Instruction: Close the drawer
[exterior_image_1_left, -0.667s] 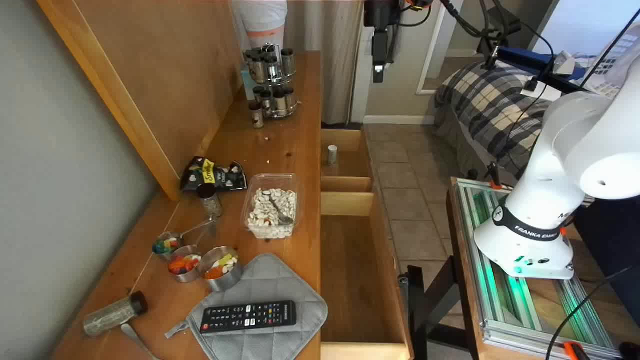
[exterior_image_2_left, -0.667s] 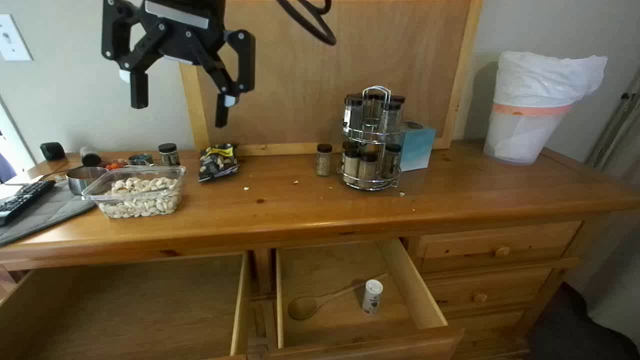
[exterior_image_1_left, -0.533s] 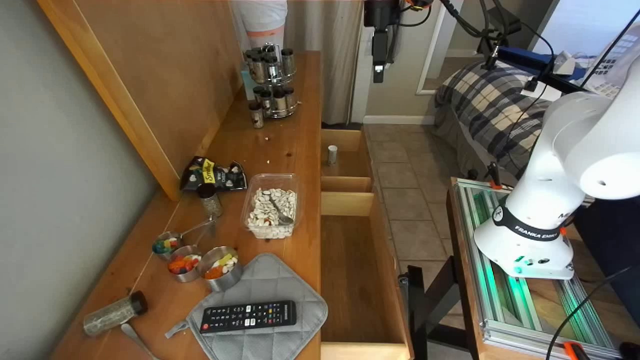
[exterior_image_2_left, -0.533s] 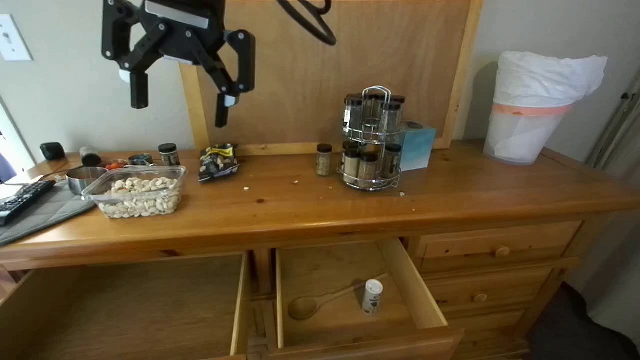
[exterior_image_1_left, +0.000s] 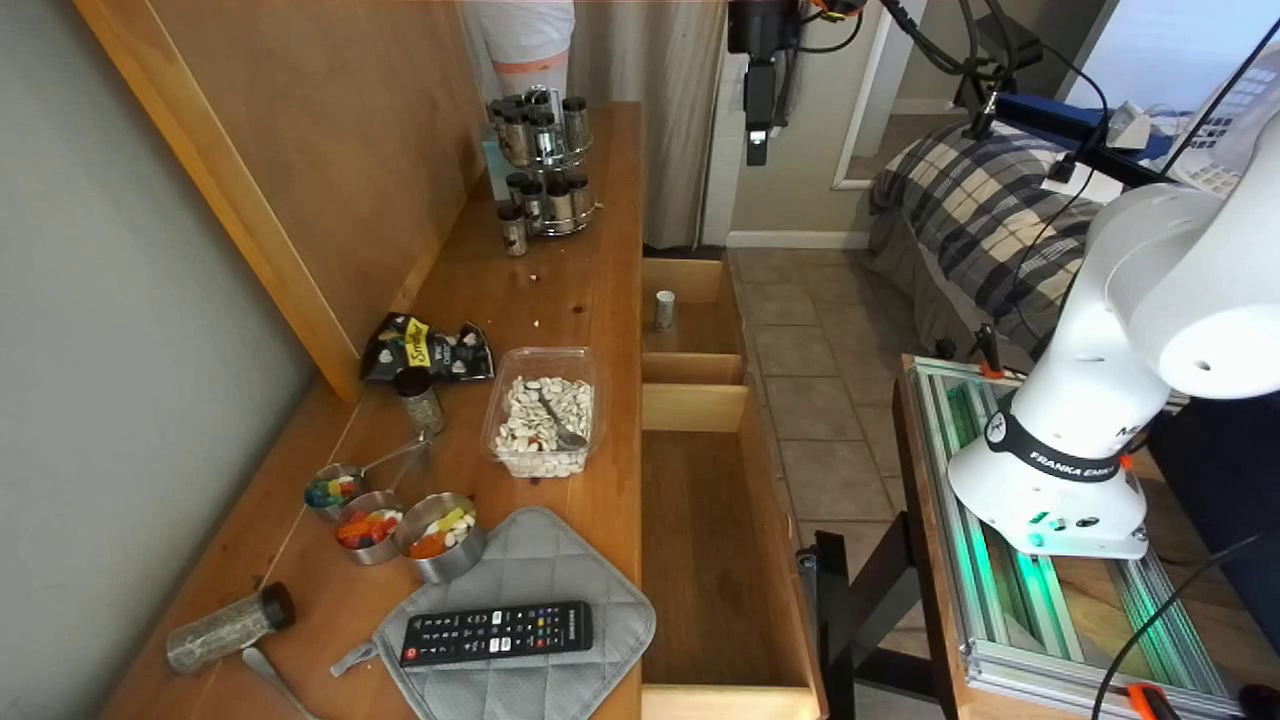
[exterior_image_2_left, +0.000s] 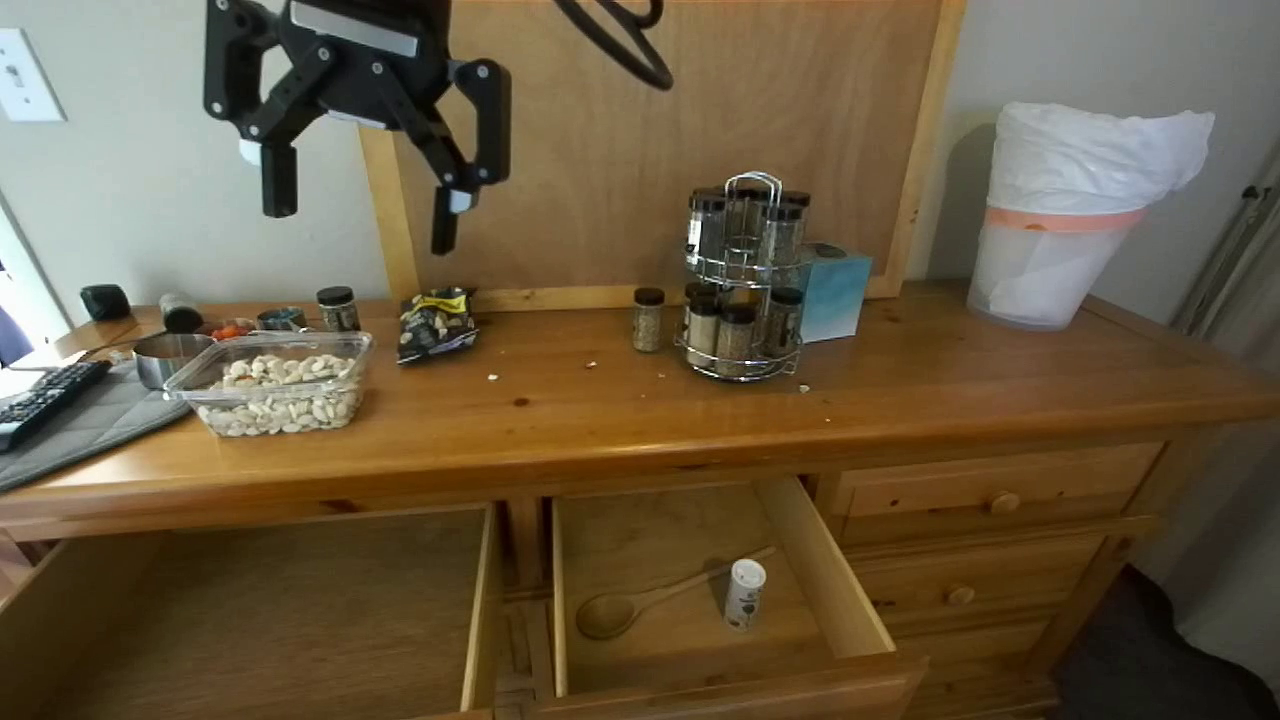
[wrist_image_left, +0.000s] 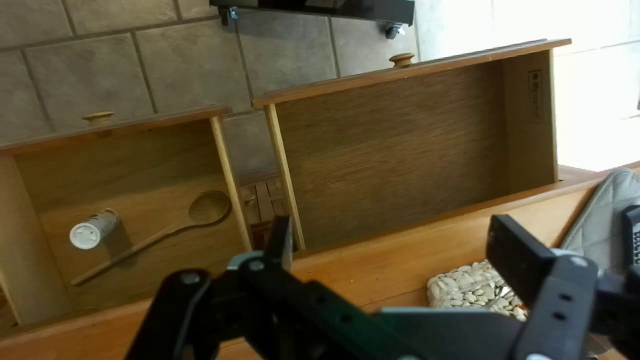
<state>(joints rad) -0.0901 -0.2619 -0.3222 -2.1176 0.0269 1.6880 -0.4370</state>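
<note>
My gripper (exterior_image_2_left: 361, 225) hangs at the upper left of the frame in an exterior view, above the level of the dresser top (exterior_image_2_left: 620, 420), with its fingers (exterior_image_2_left: 278, 180) spread wide. The small drawer (exterior_image_2_left: 825, 575) stands drawn out at the lower centre of the same frame, well apart from the gripper. Within it, a wooden spoon (exterior_image_2_left: 605, 616) lies flat, and a white shaker (exterior_image_2_left: 744, 594) stands upright just beside the spoon's handle.

In an exterior view, a clear tub (exterior_image_1_left: 545, 362) of pale seeds sits left of the frame's centre; below it, a remote (exterior_image_1_left: 497, 633) lies on a grey quilted pad (exterior_image_1_left: 545, 560). My white arm (exterior_image_1_left: 1070, 385) fills the right edge, and the gripper is seen edge-on at the top, right of centre.

From the wrist I see the small drawer at the left of the frame, its round knob (wrist_image_left: 98, 117) on the outer side of the front panel. The large drawer (wrist_image_left: 395, 150), also open, extends from the centre toward the upper right. The fingers rise from the bottom edge, far apart; the tub shows partly in the gap.
</note>
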